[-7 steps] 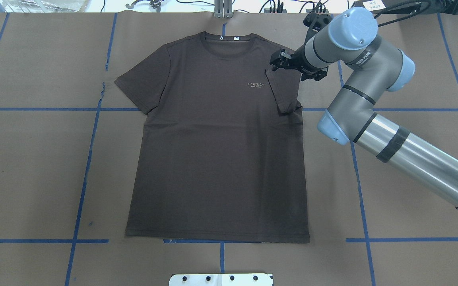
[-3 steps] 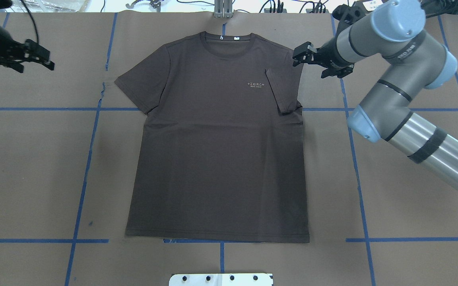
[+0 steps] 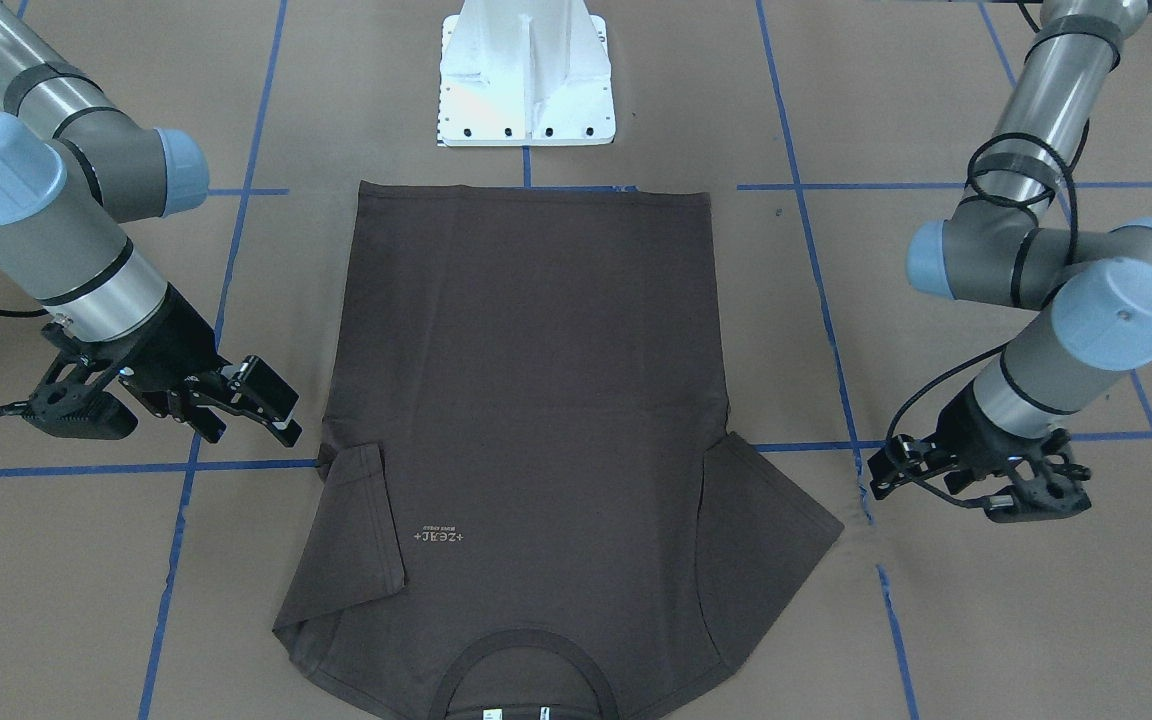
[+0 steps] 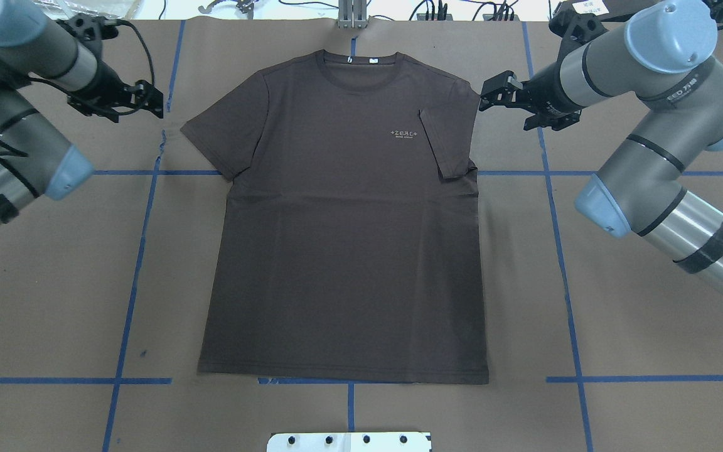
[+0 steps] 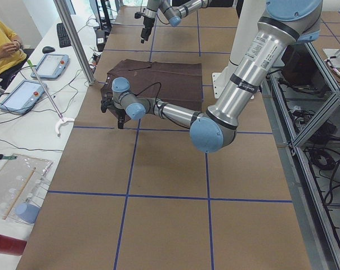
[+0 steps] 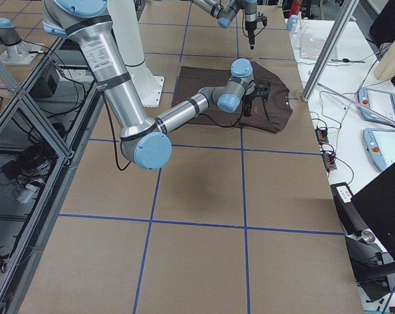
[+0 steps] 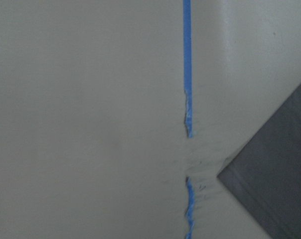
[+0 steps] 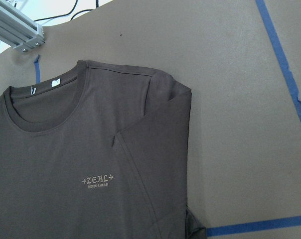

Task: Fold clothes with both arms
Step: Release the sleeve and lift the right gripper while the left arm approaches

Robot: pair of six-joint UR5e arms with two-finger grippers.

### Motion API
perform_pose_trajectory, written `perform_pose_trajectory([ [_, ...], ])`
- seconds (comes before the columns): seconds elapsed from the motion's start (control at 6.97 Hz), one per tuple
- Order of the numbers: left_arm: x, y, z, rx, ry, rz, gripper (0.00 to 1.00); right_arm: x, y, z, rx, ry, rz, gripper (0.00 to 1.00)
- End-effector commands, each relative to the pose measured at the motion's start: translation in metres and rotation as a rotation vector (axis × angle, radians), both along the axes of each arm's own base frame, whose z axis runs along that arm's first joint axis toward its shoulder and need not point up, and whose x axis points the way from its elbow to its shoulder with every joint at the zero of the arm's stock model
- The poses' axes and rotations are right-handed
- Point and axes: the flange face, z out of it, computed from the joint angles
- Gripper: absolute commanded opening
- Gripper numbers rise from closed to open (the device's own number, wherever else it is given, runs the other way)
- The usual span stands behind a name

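The dark brown T-shirt (image 4: pixel 342 251) lies flat with its collar at the far edge. The sleeve on my right side (image 4: pixel 446 141) is folded inward over the chest, beside the pale logo (image 8: pixel 98 180). The other sleeve (image 4: pixel 217 135) lies spread out. My right gripper (image 4: pixel 492 95) hovers open just off the shirt's right shoulder and holds nothing. My left gripper (image 4: pixel 151 100) is open beside the spread sleeve's tip (image 7: pixel 270 194), clear of the cloth. Seen from the front, the shirt (image 3: pixel 526 380) lies between the right gripper (image 3: pixel 271 405) and the left gripper (image 3: pixel 881 472).
The white pedestal base (image 3: pixel 526 80) stands at the near hem. Blue tape lines (image 4: pixel 135 263) cross the brown table cover. An aluminium post (image 4: pixel 352 16) and cables line the far edge. A person in yellow (image 5: pixel 4 45) sits at a side desk with tablets.
My right gripper has drawn back to the right, off the folded sleeve and past the shirt's edge. My left arm has swung in from the left toward the spread sleeve. The shirt has not moved.
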Motion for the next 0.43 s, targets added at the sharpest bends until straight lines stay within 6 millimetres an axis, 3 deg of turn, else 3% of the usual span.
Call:
perform_pose_trajectory([
  [0.0, 0.036, -0.017, -0.009, 0.012, -0.024, -0.013, 0.88, 0.002, 0.003, 0.005, -0.004, 0.003, 0.001, 1.00],
  [0.14, 0.054, -0.019, -0.020, 0.015, -0.021, 0.003, 0.86, 0.002, 0.003, 0.007, -0.003, 0.007, 0.005, 1.00],
  [0.29, 0.058, -0.019, -0.014, 0.012, -0.027, 0.007, 0.82, 0.000, 0.002, 0.009, -0.008, 0.013, 0.006, 1.00],
])
